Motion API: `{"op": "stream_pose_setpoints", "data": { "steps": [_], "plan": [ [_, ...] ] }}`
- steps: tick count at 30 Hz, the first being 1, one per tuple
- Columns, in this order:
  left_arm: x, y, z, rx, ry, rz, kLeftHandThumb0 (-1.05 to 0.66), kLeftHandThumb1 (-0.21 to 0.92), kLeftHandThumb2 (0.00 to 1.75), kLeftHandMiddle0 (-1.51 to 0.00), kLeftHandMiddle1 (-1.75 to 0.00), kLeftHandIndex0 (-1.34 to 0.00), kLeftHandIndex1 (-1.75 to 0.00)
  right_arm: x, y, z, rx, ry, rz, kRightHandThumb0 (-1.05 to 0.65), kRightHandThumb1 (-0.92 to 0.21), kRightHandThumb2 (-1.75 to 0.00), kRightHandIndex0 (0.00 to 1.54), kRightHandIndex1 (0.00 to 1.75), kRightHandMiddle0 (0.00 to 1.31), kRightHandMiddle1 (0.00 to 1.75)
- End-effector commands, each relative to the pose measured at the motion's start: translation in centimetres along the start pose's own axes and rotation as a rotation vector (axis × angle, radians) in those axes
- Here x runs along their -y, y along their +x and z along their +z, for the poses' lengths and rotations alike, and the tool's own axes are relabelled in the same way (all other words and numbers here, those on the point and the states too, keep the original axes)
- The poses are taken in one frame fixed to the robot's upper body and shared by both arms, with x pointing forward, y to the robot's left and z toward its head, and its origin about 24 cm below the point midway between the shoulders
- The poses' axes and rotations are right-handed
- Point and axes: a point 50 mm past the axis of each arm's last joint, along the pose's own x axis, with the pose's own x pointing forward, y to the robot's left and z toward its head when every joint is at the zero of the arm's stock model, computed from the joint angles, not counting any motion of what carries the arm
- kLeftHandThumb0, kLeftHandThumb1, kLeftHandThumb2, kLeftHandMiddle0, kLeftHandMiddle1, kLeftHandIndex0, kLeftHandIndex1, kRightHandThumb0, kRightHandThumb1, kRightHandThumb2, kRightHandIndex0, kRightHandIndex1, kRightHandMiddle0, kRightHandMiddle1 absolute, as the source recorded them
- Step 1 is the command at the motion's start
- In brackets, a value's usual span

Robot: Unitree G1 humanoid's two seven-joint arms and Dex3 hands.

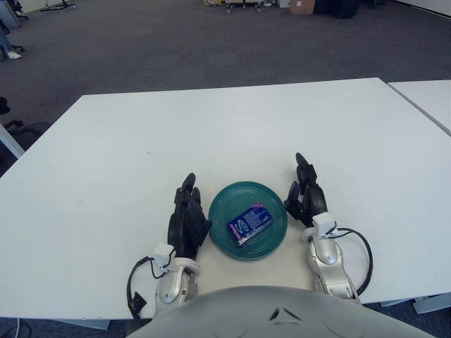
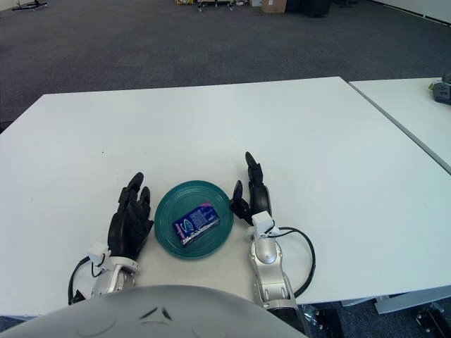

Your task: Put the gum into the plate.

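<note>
A blue pack of gum (image 1: 249,224) lies flat in the middle of a round teal plate (image 1: 225,208) near the table's front edge. My left hand (image 1: 187,220) shows just left of the plate, fingers straight and holding nothing. My right hand (image 1: 305,196) shows just right of the plate, close to its rim, fingers extended and empty. Neither hand touches the gum.
The plate stands on a wide white table (image 1: 211,134). A second white table (image 1: 426,95) begins at the right, with a narrow gap between the two. Grey carpet floor lies beyond the far edge.
</note>
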Motion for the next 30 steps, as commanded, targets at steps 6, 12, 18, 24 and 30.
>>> {"op": "stream_pose_setpoints", "data": {
  "steps": [6,12,18,24,30],
  "plan": [
    [0.1,-0.6,-0.3,-0.047,0.003,0.049,-1.05,0.92,0.98,-0.01,0.0,0.0,-0.23,0.9,-1.4,-4.2,-0.205,-0.046,0.007,-0.83,-0.92,-1.06,0.01,0.0,0.02,0.06],
    [0.1,-0.7,-0.2,-0.048,-0.003,0.056,-1.05,0.92,0.99,-0.02,-0.01,0.0,-0.22,1.0,-1.2,-3.7,-0.188,-0.029,0.051,-0.79,-0.92,-1.04,0.03,0.01,0.03,0.09],
    [0.2,-0.7,-0.2,-0.054,-0.006,0.064,-1.05,0.92,1.0,-0.03,-0.01,0.0,-0.22,0.9,-1.1,-2.7,-0.189,0.011,0.073,-0.77,-0.92,-1.03,0.03,0.01,0.01,0.11],
    [0.1,-0.7,-0.3,-0.058,-0.011,0.067,-1.05,0.92,1.0,-0.08,-0.02,0.0,-0.29,1.0,-1.3,-2.8,-0.209,0.024,0.06,-0.81,-0.92,-1.01,0.03,0.01,0.0,0.08],
    [0.0,-0.6,-0.3,-0.058,-0.023,0.056,-1.05,0.92,0.99,-0.1,-0.02,0.0,-0.35,1.2,-1.4,-2.7,-0.205,0.022,0.042,-0.85,-0.92,-0.99,0.05,0.01,0.0,0.12]
  ]
}}
